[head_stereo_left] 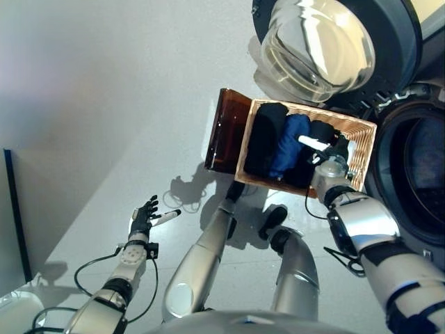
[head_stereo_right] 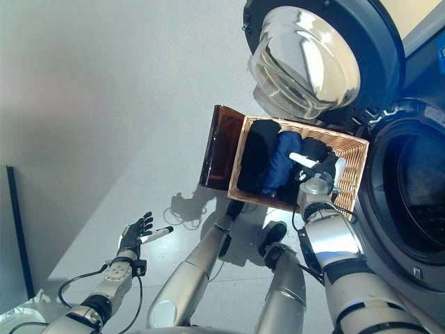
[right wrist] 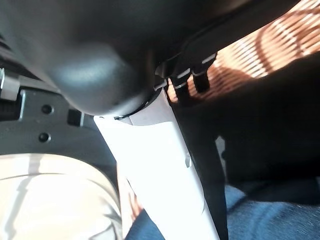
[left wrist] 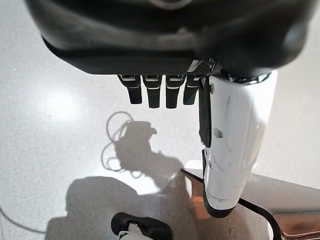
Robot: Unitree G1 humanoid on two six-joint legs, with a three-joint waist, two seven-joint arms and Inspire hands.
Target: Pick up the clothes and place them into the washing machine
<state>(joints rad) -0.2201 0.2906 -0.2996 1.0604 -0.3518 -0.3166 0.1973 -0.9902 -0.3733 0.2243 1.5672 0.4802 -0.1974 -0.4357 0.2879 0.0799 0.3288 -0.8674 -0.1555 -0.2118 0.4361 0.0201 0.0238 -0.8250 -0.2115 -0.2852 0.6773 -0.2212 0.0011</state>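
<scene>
wicker basket [head_stereo_left: 361, 149] under right hand [head_stereo_left: 332, 158]

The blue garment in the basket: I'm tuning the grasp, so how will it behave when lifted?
The blue garment lies folded and creased, so probably floppy and light. Wedged between dark clothes, it may drag them along.

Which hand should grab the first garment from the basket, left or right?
Right. The right hand is already over the wicker basket, next to the blue garment, beside the washing machine. The left hand hangs open over bare floor, far from the basket.
</scene>
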